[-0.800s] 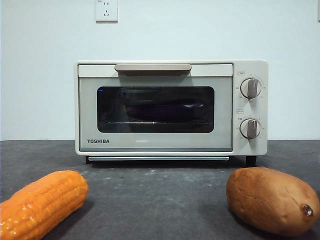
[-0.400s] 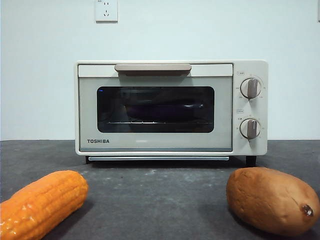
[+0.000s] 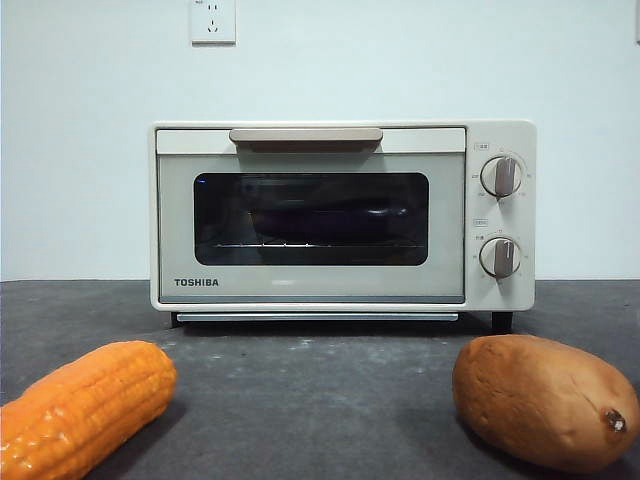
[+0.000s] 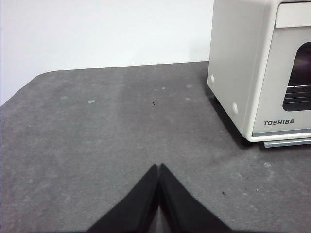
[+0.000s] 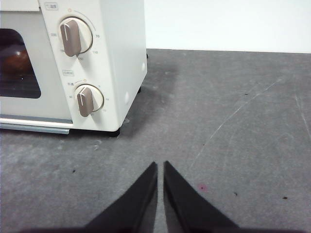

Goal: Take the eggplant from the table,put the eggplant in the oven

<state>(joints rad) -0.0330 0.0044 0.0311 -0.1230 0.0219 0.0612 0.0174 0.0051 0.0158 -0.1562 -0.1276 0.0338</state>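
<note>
Front view: eggplant [image 3: 310, 222] inside closed oven [image 3: 340, 215], well apart from both clenched, empty tools.

Right wrist view: the right gripper [image 5: 160, 167] hangs over the bare dark grey table [image 5: 233, 126], its two black jaws tapering to points that stand almost together, parted by only a thin sliver. Beyond it stands the right end of the cream-white oven [image 5: 119, 58], showing the control panel with an upper knob [image 5: 74, 35] and a lower knob [image 5: 86, 99], each with a beige bar grip, and part of the dark glass window [image 5: 17, 68]. A pale wall [image 5: 228, 24] closes the far edge of the table.
</note>
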